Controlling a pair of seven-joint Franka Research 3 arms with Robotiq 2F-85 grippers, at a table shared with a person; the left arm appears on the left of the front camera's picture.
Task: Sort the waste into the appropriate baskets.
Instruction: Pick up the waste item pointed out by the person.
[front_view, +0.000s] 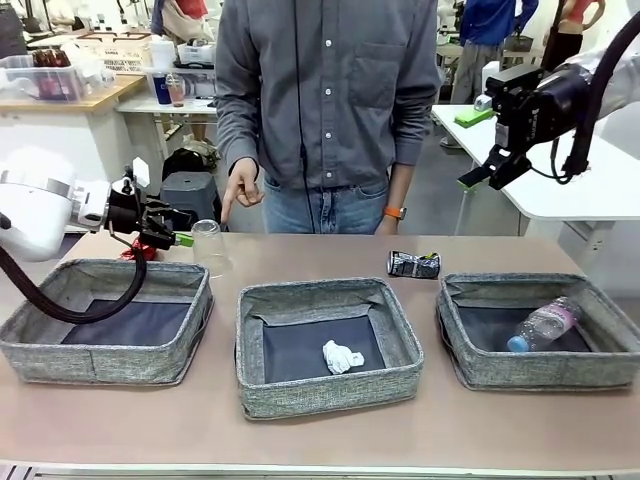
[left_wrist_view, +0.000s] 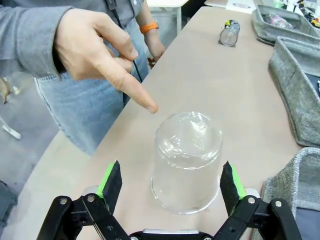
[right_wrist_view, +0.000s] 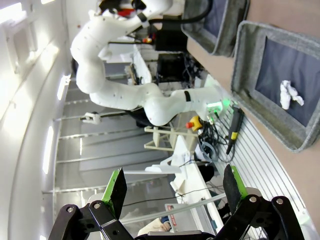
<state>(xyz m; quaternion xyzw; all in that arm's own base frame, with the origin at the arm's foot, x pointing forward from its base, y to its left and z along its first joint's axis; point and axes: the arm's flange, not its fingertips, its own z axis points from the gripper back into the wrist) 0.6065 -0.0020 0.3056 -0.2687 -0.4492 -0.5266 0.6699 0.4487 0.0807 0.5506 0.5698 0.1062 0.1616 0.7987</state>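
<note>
**Brown desk, grey baskets, one cup left between spread fingers**

On the smooth brown desk (front_view: 320, 440), three soft woven baskets (front_view: 330, 385) stand in a row. The middle one holds a crumpled tissue (front_view: 342, 356), the right one a clear bottle (front_view: 543, 325). A crushed dark can (front_view: 413, 264) lies behind them. The left wrist view shows the left hand (left_wrist_view: 170, 175) spread either side of an upturned clear cup (left_wrist_view: 186, 160), with a person's finger (left_wrist_view: 145, 102) pointing at it. The right hand (front_view: 488, 172) hangs spread, high above the desk.

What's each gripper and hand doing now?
Left gripper: open, straddling cup, not gripping.
Right gripper: open, empty, raised above table.
Person's hand: pointing at cup.
</note>
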